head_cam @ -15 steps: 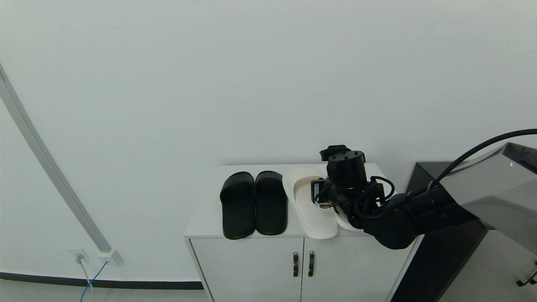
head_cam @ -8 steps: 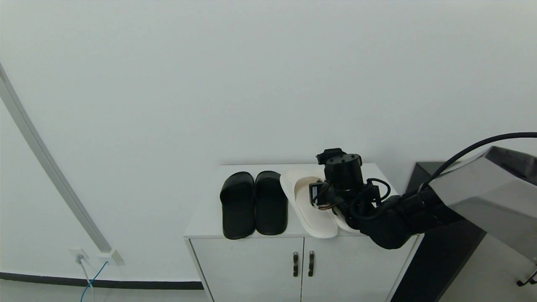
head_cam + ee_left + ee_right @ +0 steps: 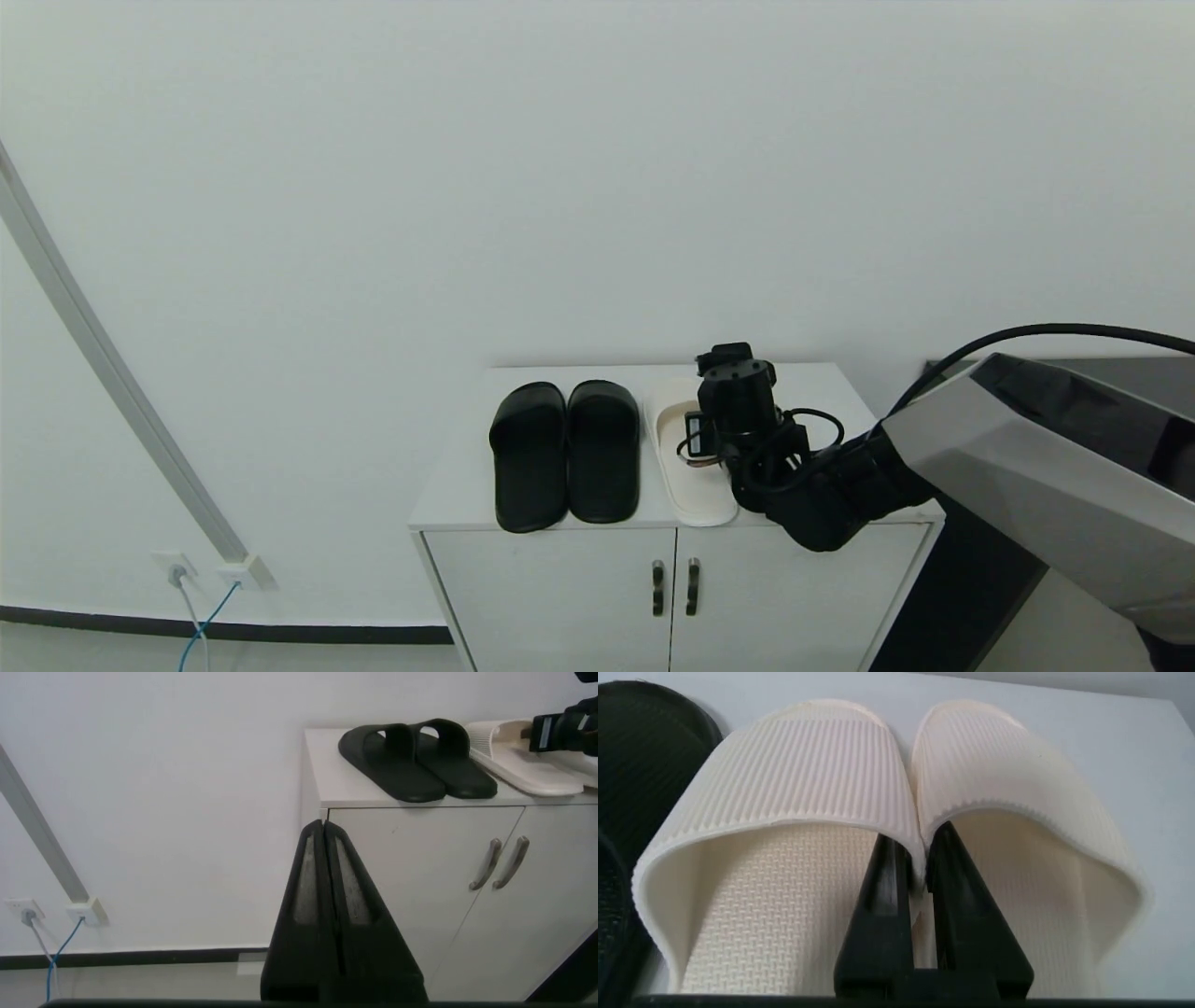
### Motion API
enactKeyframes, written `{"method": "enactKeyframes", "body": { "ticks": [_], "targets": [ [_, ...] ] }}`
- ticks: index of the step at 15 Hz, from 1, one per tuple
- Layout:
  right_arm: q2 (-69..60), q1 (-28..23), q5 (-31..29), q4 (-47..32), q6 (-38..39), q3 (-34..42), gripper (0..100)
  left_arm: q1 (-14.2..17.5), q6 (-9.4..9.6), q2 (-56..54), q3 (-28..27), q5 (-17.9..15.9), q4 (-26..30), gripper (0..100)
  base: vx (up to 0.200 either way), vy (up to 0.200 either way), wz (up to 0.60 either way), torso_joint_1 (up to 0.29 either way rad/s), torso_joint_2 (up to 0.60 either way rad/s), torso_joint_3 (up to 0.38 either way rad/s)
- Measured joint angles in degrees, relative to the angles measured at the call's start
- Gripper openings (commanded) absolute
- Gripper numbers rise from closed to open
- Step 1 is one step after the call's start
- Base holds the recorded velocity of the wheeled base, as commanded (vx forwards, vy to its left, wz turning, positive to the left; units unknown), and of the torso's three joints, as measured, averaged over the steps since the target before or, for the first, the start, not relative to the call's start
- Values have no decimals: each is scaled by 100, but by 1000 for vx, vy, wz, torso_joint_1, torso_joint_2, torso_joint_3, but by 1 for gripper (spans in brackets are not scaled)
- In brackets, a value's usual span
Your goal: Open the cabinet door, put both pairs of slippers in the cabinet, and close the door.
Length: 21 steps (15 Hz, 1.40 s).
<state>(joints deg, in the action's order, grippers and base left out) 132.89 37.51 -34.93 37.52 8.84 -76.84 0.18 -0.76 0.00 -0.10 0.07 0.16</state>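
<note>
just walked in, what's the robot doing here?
The right hand pinches the inner strap edges of the white slippers together on top of the cabinet. The black slippers lie beside them, untouched. Its doors are shut. The left hand is shut and empty, off to the cabinet's side.

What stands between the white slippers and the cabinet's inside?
The cabinet top, with the doors both shut. The white slippers sit on the cabinet top, pinched by the right claw.
</note>
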Motion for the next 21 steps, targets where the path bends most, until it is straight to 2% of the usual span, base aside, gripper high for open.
{"method": "enactKeyframes", "body": {
  "ticks": [1,2,11,17,20,21],
  "targets": [
    [16,0,-10,0,20,-4,0,-5,0,0,0,0,2,0,0,0,0,0,0,0],
    [32,0,-11,0,27,-1,100,-5,-2,0,0,0,2,0,0,0,0,0,0,0],
    [-1,22,37,13,345,184,100,-2,0,0,0,0,2,0,0,0,0,0,0,0],
    [247,-107,474,176,391,-128,100,-2,0,0,0,2,0,0,0,0,0,0,0,0],
    [380,-179,494,187,383,-238,100,-2,-2,0,0,4,2,0,0,0,0,0,0,0],
    [405,-193,490,194,380,-251,0,-2,-2,0,0,2,2,0,0,0,0,0,0,0]
  ]
}}
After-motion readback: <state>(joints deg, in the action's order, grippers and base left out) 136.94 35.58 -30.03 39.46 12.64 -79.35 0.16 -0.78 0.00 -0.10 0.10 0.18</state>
